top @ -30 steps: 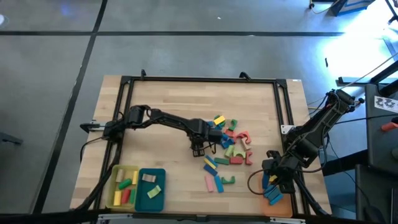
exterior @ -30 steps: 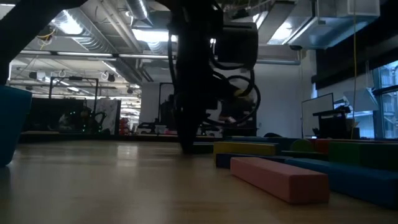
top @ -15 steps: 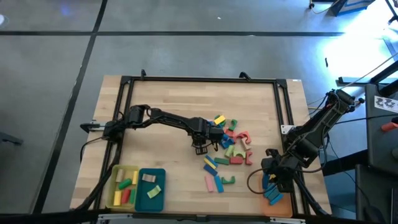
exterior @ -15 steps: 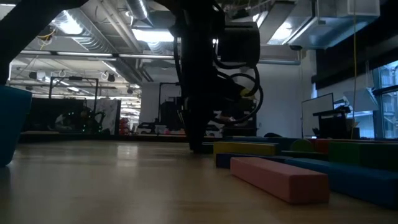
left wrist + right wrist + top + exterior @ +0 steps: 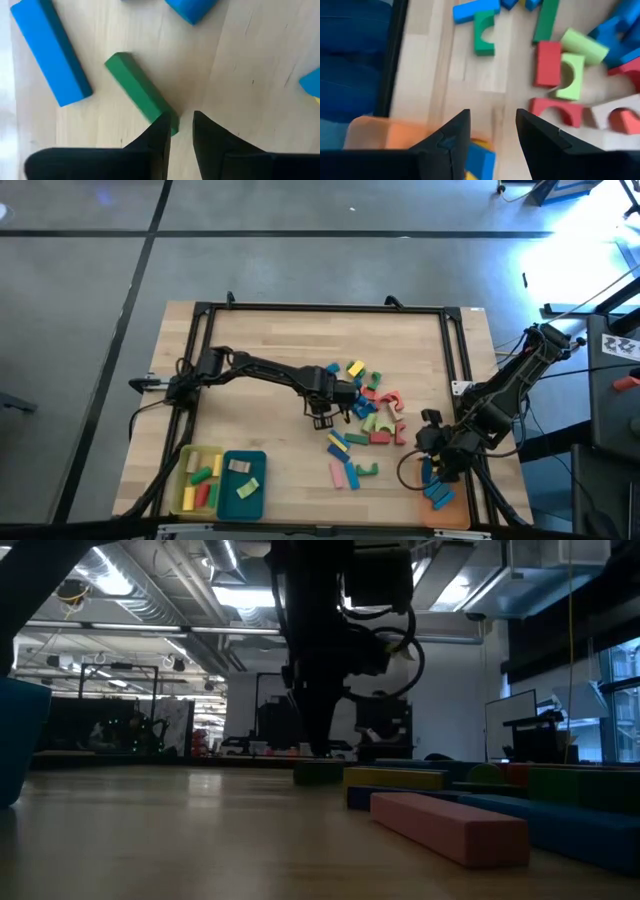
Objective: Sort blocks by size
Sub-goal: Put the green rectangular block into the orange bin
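As the left gripper (image 5: 180,131) is closing, its jaws are nearly together beside the green bar (image 5: 141,92), apparently missing it. Right gripper (image 5: 492,131) is hovering, jaws spread, over the orange tray (image 5: 385,134).

Both arms are dark, slim, jointed links trailing looped black cables, each ending in a gripper with two matte black, wedge-shaped fingers: the left gripper (image 5: 181,131) and the right gripper (image 5: 492,134), either side of the wooden table (image 5: 260,340).
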You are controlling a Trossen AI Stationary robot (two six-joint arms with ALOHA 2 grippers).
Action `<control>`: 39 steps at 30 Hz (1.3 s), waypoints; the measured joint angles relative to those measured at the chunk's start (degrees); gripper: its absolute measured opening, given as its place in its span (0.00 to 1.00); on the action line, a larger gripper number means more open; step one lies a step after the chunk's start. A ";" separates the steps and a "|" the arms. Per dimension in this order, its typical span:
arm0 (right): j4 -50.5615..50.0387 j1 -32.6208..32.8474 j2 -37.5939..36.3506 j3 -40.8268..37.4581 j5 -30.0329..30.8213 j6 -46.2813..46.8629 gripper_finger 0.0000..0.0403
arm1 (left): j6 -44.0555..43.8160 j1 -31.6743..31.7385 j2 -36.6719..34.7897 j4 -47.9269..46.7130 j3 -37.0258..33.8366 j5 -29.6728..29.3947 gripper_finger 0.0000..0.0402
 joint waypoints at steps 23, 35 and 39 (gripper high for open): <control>-0.01 0.00 0.00 0.00 0.51 -0.65 0.40 | -12.66 3.06 -0.11 -0.11 -0.16 0.19 0.34; -0.01 0.00 0.00 0.00 0.44 -0.67 0.40 | -13.38 3.10 0.04 3.45 -5.95 0.19 0.32; 0.00 0.00 0.00 0.00 0.92 -0.71 0.40 | -11.62 2.95 -0.05 6.59 -6.56 0.16 0.23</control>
